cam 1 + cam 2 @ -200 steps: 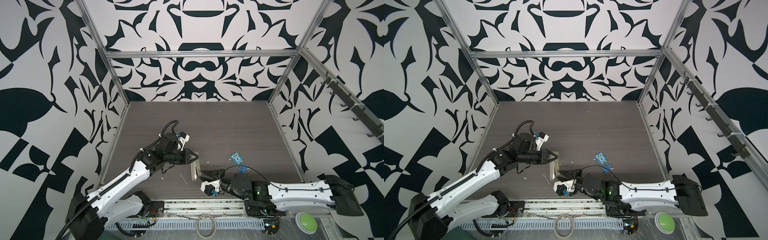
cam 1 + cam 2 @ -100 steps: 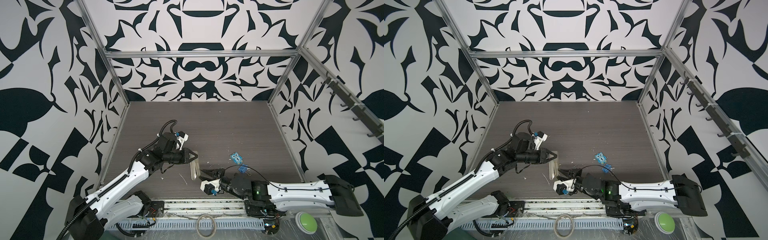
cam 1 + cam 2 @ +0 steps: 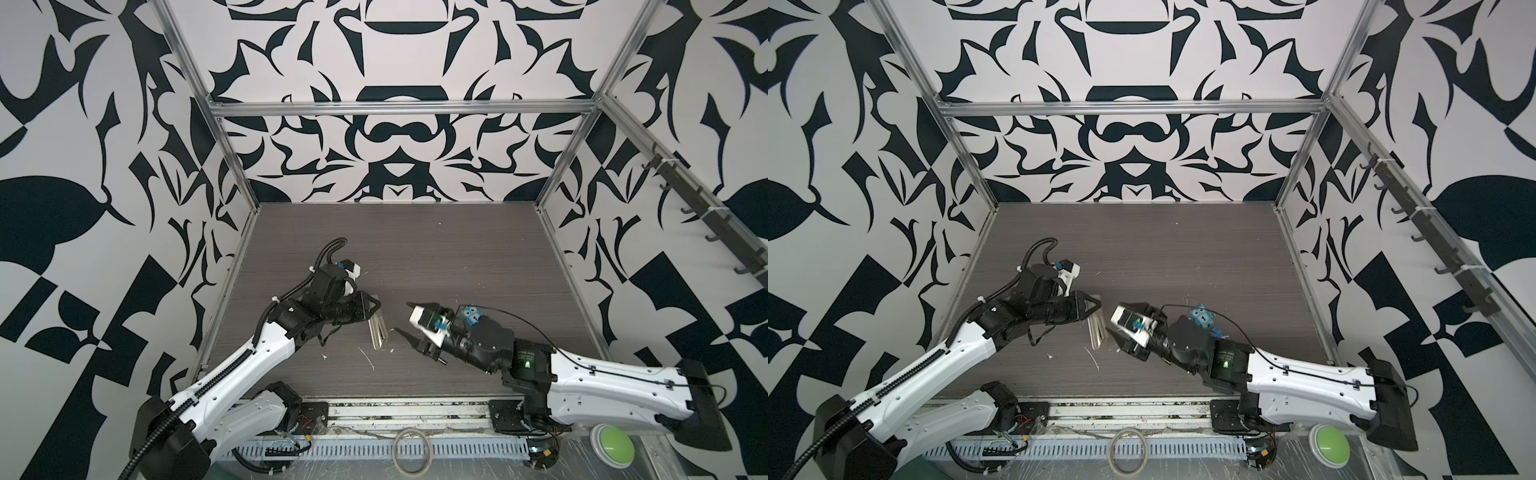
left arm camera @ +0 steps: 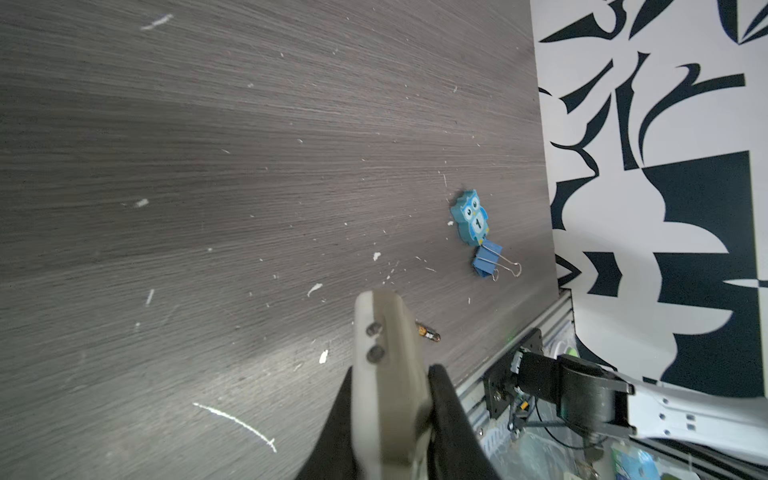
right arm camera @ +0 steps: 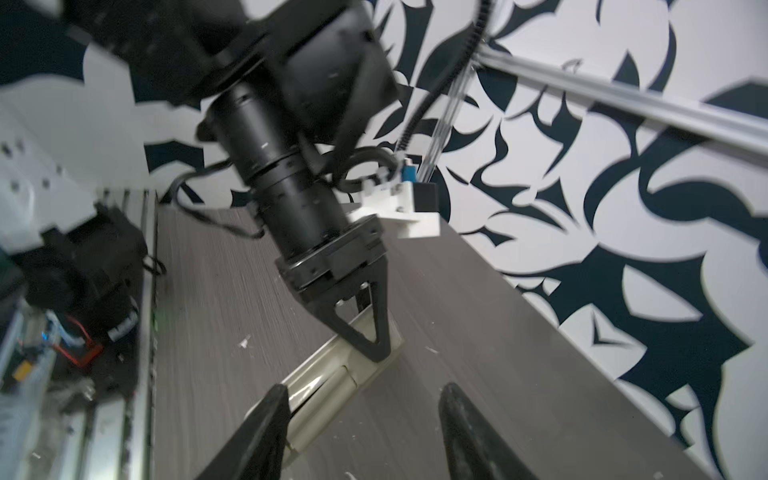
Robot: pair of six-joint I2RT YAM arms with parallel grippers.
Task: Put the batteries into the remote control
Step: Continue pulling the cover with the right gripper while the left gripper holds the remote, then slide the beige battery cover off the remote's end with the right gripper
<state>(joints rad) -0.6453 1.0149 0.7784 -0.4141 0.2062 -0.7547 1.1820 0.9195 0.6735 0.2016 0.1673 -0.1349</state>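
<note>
My left gripper [image 3: 374, 309] is shut on the far end of the remote control [image 3: 377, 332], a slim beige bar held up well above the table. In the left wrist view the remote control [image 4: 386, 374] fills the gap between the black fingers, and one of the batteries [image 4: 428, 333] lies on the table just beyond it. My right gripper [image 3: 402, 318] is open just right of the remote and holds nothing. In the right wrist view one finger [image 5: 274, 399] stands beside the remote control [image 5: 328, 382], whose back shows a seam. In the top left view the end of one battery shows beside my right gripper.
A blue owl figure [image 3: 471, 316] and a blue binder clip [image 4: 488, 259] lie behind my right wrist. White flecks are scattered over the dark wood table [image 3: 415, 257]. A metal rail runs along the front edge, with a tape ring [image 3: 411, 451] and a green button [image 3: 615, 451] beyond it.
My right gripper has opened wider, turned and drawn back from the remote's near end. My left gripper has kept its hold on the remote, moving it a little to the left and turning it slightly.
</note>
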